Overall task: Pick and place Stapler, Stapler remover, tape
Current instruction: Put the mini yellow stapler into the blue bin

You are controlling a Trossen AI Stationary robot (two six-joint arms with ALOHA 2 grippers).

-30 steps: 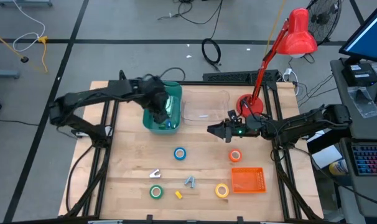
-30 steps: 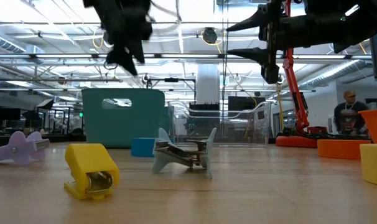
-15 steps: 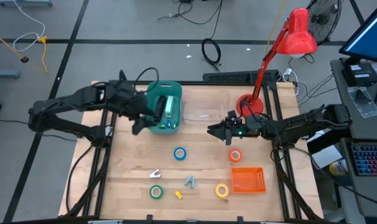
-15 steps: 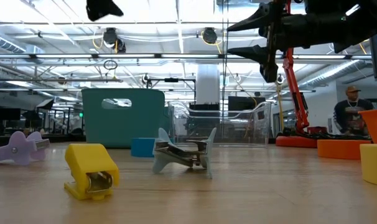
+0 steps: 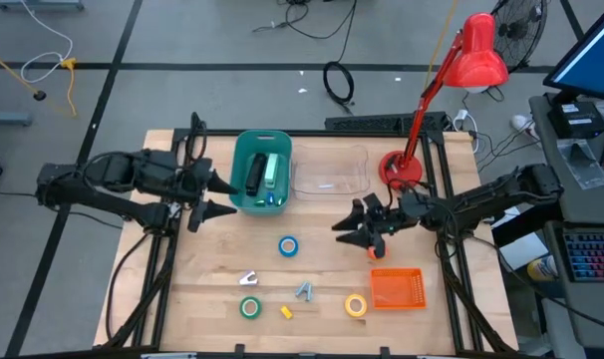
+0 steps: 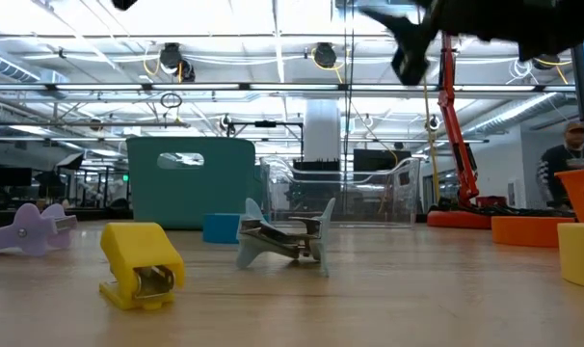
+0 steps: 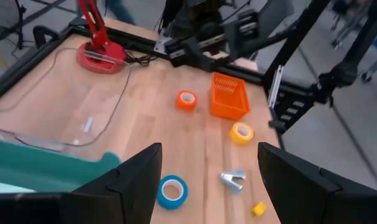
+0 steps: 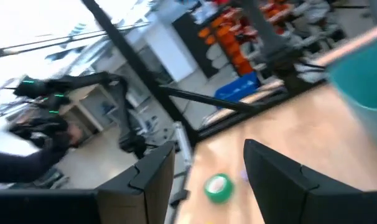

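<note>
A black stapler (image 5: pixel 254 176) and a pale green one (image 5: pixel 273 172) lie in the teal bin (image 5: pixel 244 150). On the table lie a blue tape (image 5: pixel 288 245), a green tape (image 5: pixel 249 308), a yellow tape (image 5: pixel 356 305) and an orange-red tape (image 5: pixel 378 251). Three staple removers lie there too: pale lilac (image 5: pixel 248 279), grey (image 5: pixel 304 291) and yellow (image 5: pixel 286 312). My left gripper (image 5: pixel 227 197) hangs open and empty just left of the bin, high above the table. My right gripper (image 5: pixel 340 231) is open and empty, in the air right of the blue tape.
A clear tray (image 5: pixel 329 172) sits right of the bin, and a red desk lamp (image 5: pixel 400 168) stands at the far right. An orange basket (image 5: pixel 395 288) stands near the front right. A person (image 6: pixel 568 164) shows in the room beyond.
My left gripper has drawn back from above the teal bin toward the table's left edge, rising and tipping from pointing down to nearly level. My right gripper has moved a little toward the near edge and rolled about its axis. Nothing on the table has moved.
</note>
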